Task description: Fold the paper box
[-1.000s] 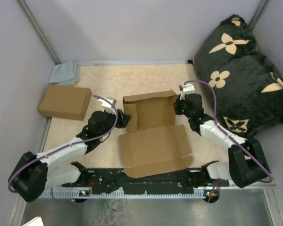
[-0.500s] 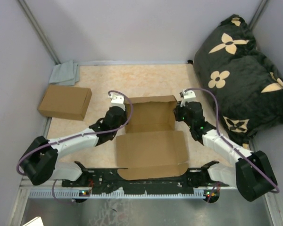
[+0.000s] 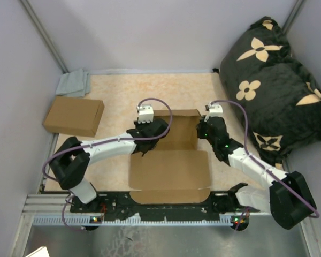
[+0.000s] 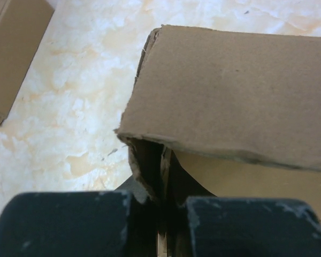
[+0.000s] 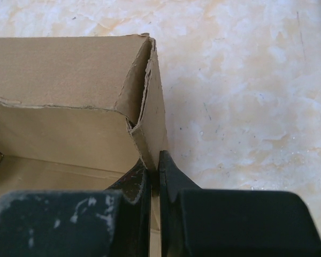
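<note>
Paper box: lying centred between both grippers, long axis running left-right, open lid trailing nearward.
Left gripper: clamping its left wall.
Right gripper: pinching its right wall.

- Left arm: I am reaching it out from the near left edge, with the forearm running low and rightward toward the centre.
- Left gripper: I am pinching its jaws together on the left upright wall of the paper box. In the wrist view, its two dark fingers are pressing the cardboard edge between them.
- Right arm: I am stretching it out from the near right edge, with the forearm angling up and leftward.
- Right gripper: I am clamping its jaws on the right wall of the paper box, with the fingertips squeezing the card from both sides.
</note>
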